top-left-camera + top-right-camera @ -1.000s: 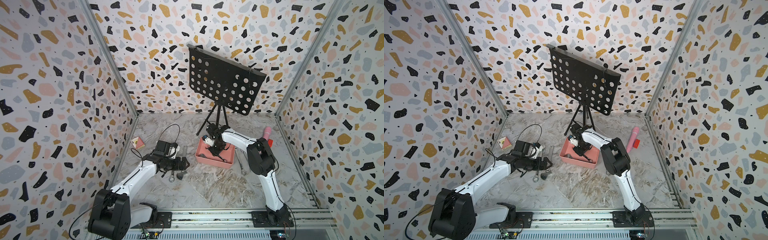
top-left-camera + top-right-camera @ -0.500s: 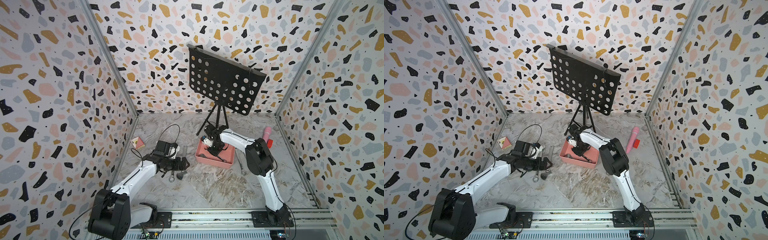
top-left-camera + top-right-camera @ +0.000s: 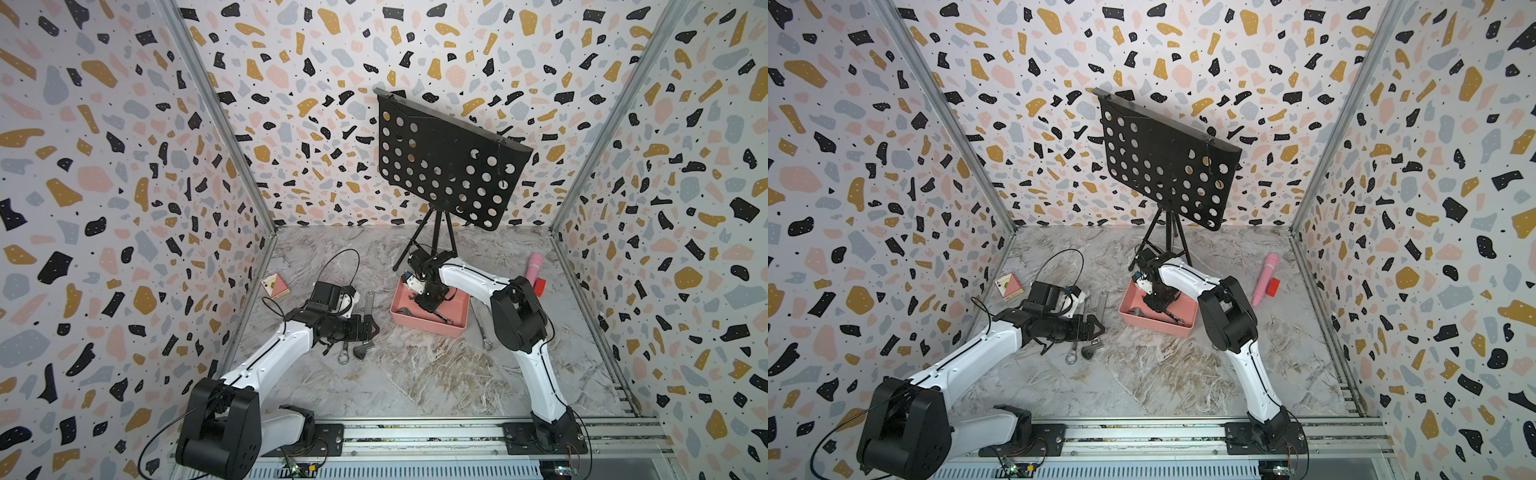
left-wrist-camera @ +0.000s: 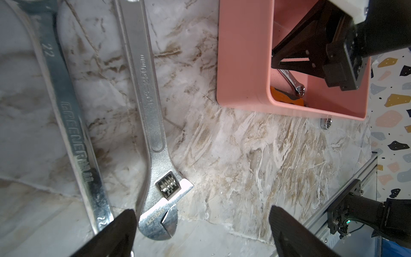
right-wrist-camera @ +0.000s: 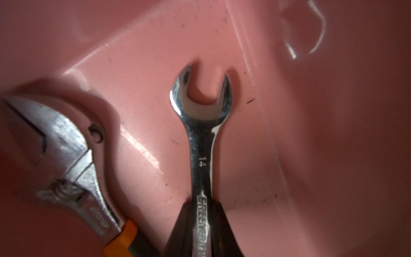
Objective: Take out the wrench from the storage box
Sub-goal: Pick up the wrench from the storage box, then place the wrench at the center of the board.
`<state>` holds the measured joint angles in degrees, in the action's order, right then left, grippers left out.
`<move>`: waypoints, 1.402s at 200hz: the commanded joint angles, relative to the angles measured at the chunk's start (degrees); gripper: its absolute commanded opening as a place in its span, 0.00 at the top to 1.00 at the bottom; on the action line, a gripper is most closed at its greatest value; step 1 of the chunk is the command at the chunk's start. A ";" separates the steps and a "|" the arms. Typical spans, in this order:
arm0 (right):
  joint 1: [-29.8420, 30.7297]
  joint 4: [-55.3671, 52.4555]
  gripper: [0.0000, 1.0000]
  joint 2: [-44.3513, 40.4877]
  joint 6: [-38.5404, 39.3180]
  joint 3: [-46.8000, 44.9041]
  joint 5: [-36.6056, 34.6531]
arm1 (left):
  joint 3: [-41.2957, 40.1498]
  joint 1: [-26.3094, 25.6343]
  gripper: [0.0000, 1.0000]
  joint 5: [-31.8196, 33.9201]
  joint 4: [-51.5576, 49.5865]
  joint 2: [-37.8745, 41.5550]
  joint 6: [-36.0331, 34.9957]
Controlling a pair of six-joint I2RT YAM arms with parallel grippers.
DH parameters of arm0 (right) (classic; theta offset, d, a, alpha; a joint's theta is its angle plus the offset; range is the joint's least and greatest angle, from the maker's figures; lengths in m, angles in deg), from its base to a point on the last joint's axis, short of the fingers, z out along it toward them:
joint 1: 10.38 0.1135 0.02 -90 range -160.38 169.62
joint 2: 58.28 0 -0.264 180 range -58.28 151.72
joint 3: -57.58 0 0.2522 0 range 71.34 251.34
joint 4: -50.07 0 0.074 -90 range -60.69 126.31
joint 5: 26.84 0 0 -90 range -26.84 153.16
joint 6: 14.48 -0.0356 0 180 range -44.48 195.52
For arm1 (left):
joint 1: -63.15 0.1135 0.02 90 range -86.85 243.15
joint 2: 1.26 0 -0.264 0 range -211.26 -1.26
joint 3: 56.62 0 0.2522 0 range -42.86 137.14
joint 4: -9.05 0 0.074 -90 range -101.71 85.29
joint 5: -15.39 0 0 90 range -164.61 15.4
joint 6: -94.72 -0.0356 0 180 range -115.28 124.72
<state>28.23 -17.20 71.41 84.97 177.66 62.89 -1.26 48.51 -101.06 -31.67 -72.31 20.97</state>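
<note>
Terrazzo-print walls ring the marble table. The wrench is inside the box, with the right gripper clamped on its shank, we judge for lifting out. The right wrist view best shows that grip and the orange-handled tool at the wrench's eight o'clock. At the box's nine o'clock, the left gripper gapes empty above a big spanner.

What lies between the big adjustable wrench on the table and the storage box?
Nothing: only bare marble tabletop separates the adjustable wrench from the storage box, as the left wrist view shows.
</note>
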 commanded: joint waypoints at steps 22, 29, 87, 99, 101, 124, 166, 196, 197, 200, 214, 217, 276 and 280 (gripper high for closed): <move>0.24 -3.34 1.00 -5.08 0.65 2.19 -2.18 | -0.65 0.14 0.04 0.27 0.06 1.52 -0.08; 0.24 -3.27 1.00 -5.39 0.72 2.25 -2.23 | -0.64 0.15 0.04 0.34 0.00 1.54 -0.08; 0.24 -4.36 1.00 -8.49 1.44 2.95 -3.11 | -0.46 0.13 0.03 0.27 -0.10 1.35 -0.26; 0.24 -4.80 1.00 -9.15 1.53 3.01 -3.44 | -0.37 0.13 0.04 0.17 -0.11 1.18 -0.36; 0.24 -4.82 1.00 -9.22 1.58 3.01 -3.47 | -0.29 0.13 0.03 0.11 -0.11 1.17 -0.35; -0.15 -5.70 1.00 -11.13 1.97 3.10 -4.12 | -0.04 0.13 0.03 0.09 -0.11 1.09 -0.33; -1.48 -7.94 1.00 -16.17 2.57 1.39 -5.04 | 0.55 0.13 0.04 -0.30 -0.11 0.82 -0.25; -3.78 -8.70 1.00 -22.58 2.11 -4.88 -5.22 | 1.17 0.14 0.03 -0.51 -0.14 0.49 -0.29; -3.88 -8.66 1.00 -22.83 2.04 -5.07 -5.20 | 1.23 0.14 0.03 -0.52 -0.12 0.48 -0.31; -4.22 -8.70 1.00 -23.61 1.94 -5.82 -5.06 | 1.28 0.14 0.04 -0.49 -0.11 0.44 -0.34; -5.98 -8.65 1.00 -27.16 1.40 -9.55 -4.83 | 1.48 0.14 0.03 -0.67 -0.11 0.15 -0.35; -6.32 -8.63 1.00 -27.89 1.31 -10.42 -4.97 | 1.51 0.13 0.03 -0.72 -0.11 0.12 -0.34; -20.26 -4.94 1.00 -38.39 0.24 -27.27 -2.42 | 2.17 0.11 0.04 -1.23 -0.11 -0.12 0.32; -21.18 -4.66 1.00 -38.45 0.15 -27.88 -2.03 | 2.18 0.11 0.04 -1.24 -0.11 -0.14 0.43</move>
<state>12.32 -23.06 35.73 86.04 153.79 59.50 -0.87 48.51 -101.35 -31.69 -72.37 21.01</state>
